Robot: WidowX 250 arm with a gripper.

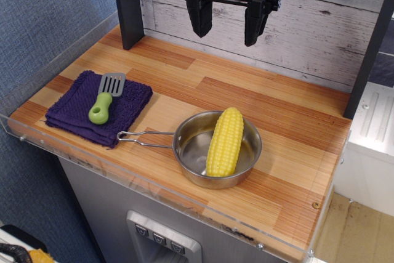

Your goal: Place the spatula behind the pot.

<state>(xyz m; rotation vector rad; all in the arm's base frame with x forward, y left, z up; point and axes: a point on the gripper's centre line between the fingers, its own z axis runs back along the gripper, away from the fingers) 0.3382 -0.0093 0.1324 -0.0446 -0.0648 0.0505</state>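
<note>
Jaws of your gripper [228,21] hang wide apart, empty, high over the counter [289,115]. Spatula [105,98] lies on the purple cloth [74,109], handle toward you, left of the pot [192,147] holding corn [225,141]. Bare wood behind the pot suits placement.

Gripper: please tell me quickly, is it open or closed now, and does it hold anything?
Gripper: open, fingers apart, holding nothing; it hangs high above the counter, and the spatula lies on the purple cloth.
</note>
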